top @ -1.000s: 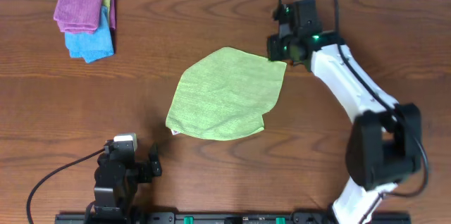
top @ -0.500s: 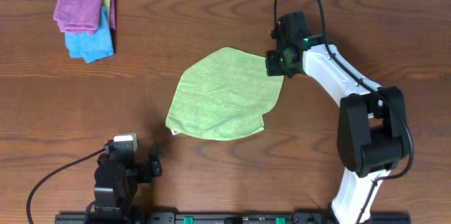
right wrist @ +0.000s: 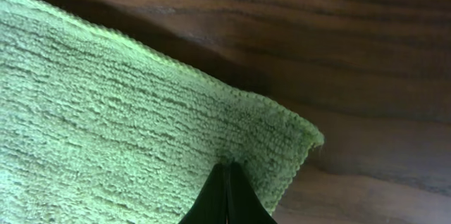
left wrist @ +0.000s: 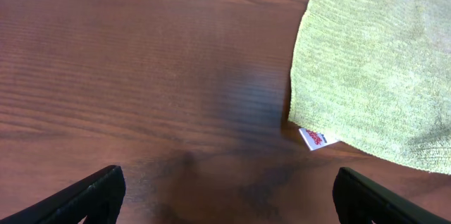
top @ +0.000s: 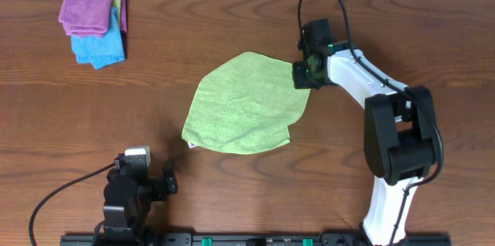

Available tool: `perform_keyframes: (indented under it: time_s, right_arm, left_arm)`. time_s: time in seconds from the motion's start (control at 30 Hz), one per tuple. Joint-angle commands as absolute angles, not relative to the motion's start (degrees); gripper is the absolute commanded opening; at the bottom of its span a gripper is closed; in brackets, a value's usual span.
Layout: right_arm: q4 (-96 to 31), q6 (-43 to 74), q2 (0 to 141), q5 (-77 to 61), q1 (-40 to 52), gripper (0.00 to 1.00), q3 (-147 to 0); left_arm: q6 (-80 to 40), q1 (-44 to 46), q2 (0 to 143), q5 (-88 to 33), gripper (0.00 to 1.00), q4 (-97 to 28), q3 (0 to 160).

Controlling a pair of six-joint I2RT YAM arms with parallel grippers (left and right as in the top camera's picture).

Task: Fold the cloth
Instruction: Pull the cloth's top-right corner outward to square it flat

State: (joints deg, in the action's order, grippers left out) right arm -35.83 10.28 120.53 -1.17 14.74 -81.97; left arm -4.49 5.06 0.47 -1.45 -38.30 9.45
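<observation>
The light lime-green cloth (top: 247,103) lies flat in the middle of the table, with its small white tag (top: 191,145) at the near left corner. My right gripper (top: 303,74) is at the cloth's far right corner. In the right wrist view its fingers (right wrist: 227,182) are pressed together, pressing on top of the cloth (right wrist: 127,125) just inside that corner. My left gripper (left wrist: 225,210) is open and empty, low over bare wood near the table's front, to the left of the cloth (left wrist: 380,76) and its tag (left wrist: 315,139).
A folded purple cloth (top: 93,10) lies on a bright blue cloth (top: 100,46) at the far left corner of the table. The left arm's base (top: 128,196) and its cable are at the front left edge.
My right arm has swung in and down from just behind the cloth's far right corner onto that corner. The cloth and the left arm have not moved.
</observation>
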Motion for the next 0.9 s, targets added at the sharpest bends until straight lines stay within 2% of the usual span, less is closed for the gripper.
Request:
perform_keyframes:
  time_s: [0.0, 0.2, 0.4, 0.6, 0.77, 0.87]
  right_arm:
    - [-34.9, 11.1, 123.6, 0.3, 14.5, 0.01, -82.1]
    - [-29.0, 10.2, 130.4, 3.0, 13.2, 0.01, -82.3]
    - [-28.7, 10.3, 138.1, 3.3, 10.8, 0.01, -86.5]
    - [-28.3, 10.2, 139.8, 6.9, 9.0, 0.01, -92.1]
    - [-30.9, 10.0, 139.8, 6.9, 8.3, 0.01, -95.6]
    - [-36.5, 10.0, 139.4, 6.9, 8.4, 0.01, -98.9]
  left_arm:
    - [-4.7, 5.3, 0.2, -1.1, 0.95, -38.7, 9.0]
    - [-4.7, 5.3, 0.2, -1.1, 0.95, -38.7, 9.0]
    - [-4.7, 5.3, 0.2, -1.1, 0.95, -38.7, 9.0]
    - [-4.7, 5.3, 0.2, -1.1, 0.95, -38.7, 9.0]
    - [-4.7, 5.3, 0.2, -1.1, 0.95, -38.7, 9.0]
    - [-4.7, 5.3, 0.2, -1.1, 0.95, -38.7, 9.0]
